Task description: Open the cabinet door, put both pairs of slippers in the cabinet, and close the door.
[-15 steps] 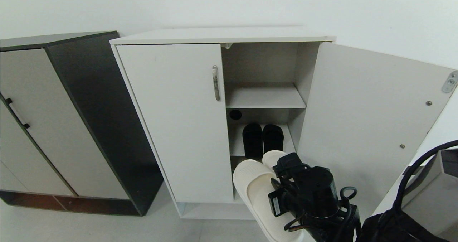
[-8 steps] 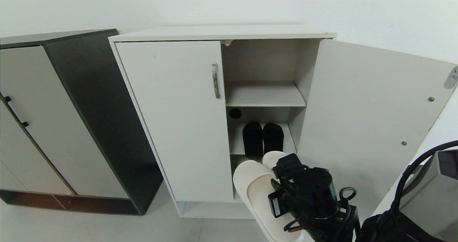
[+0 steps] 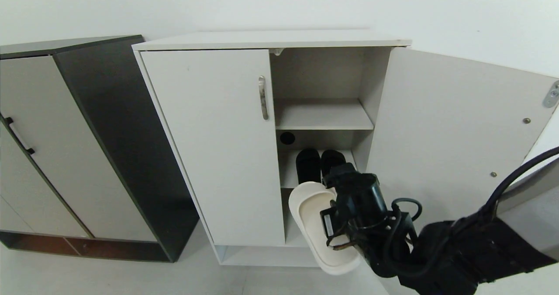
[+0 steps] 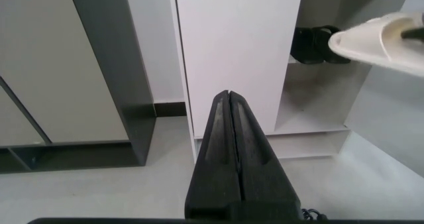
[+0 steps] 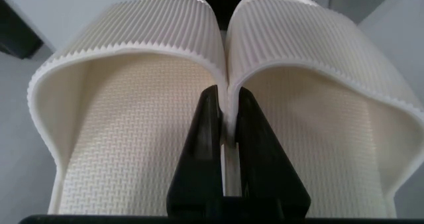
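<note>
The white cabinet [image 3: 209,133] stands with its right door [image 3: 454,142] swung wide open and its left door shut. A pair of black slippers [image 3: 319,164] rests on the middle shelf, also seen as black slippers [image 4: 318,45] in the left wrist view. My right gripper [image 5: 226,128] is shut on the touching inner edges of a pair of white slippers [image 5: 165,118], held in the air in front of the open compartment [image 3: 321,223]. The white slippers [image 4: 387,42] hang above the bottom shelf level. My left gripper [image 4: 229,105] is shut and empty, low before the shut left door.
A dark cabinet with pale doors [image 3: 65,155] stands to the left of the white one. The upper shelf [image 3: 323,116] and bottom shelf [image 4: 311,114] are bare. Pale floor [image 4: 165,191] spreads in front.
My right arm has carried the white slippers forward and up toward the open compartment, tilting them. The head view shifted slightly at first.
</note>
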